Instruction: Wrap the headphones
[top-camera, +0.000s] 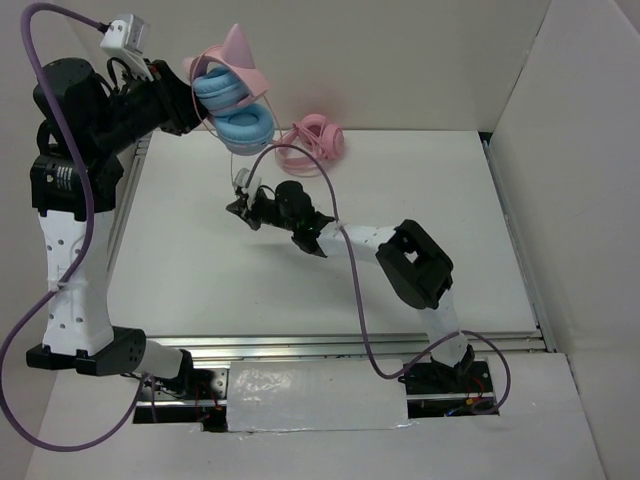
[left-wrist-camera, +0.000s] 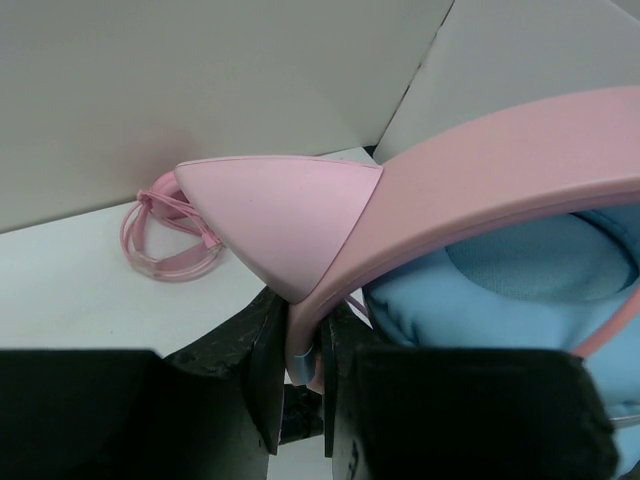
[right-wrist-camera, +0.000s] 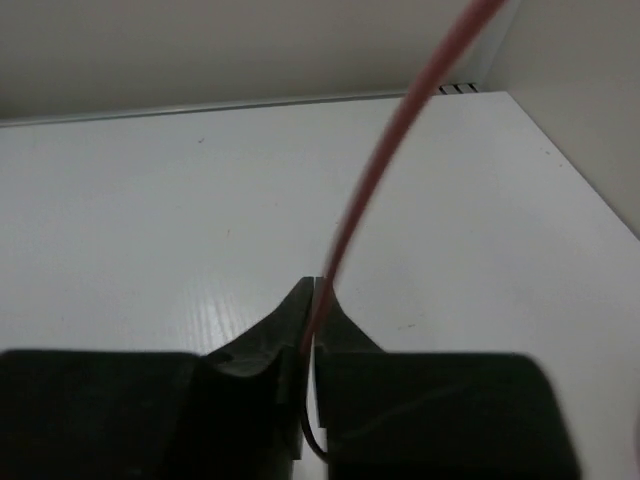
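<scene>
The headphones, with light blue ear cups and a pink cat-ear headband, hang in the air at the back left. My left gripper is shut on the headband just below one cat ear. Lower down, over the middle of the table, my right gripper is shut on the thin pink cable. In the right wrist view the cable passes between the closed jaws and runs up and to the right, out of the picture.
All-pink headphones lie on the white table near the back wall, also seen behind the cat ear. White walls close the back and the right side. The arms' purple leads loop over the near edge.
</scene>
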